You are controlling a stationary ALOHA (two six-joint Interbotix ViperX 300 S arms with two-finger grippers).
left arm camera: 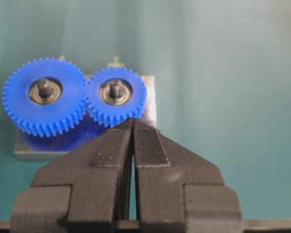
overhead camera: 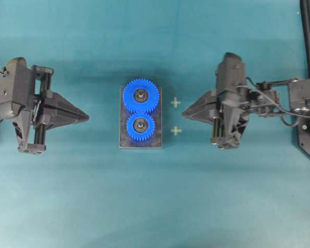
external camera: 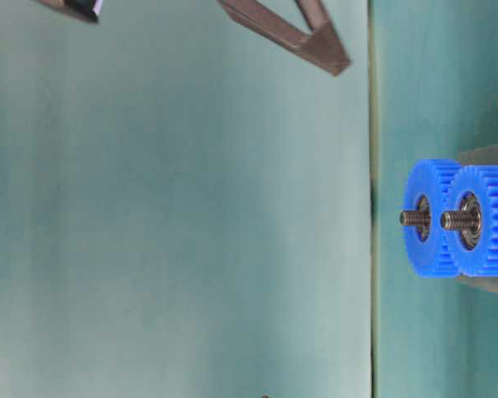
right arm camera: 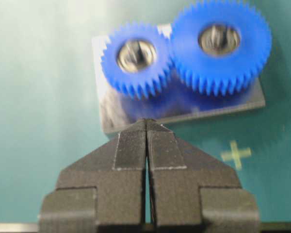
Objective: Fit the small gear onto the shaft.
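small gear (overhead camera: 140, 127) on shaft (external camera: 451, 220), between end effectors

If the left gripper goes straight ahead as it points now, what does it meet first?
Probably the right gripper, beyond the grey plate; the left gripper points at it, though its height above the table is unclear.

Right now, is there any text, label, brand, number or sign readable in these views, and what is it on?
No words, brands or numbers can be read.
"+": pale cross on the teal mat, right of the grey plate.
"+": second cross, same mat, just below the first.
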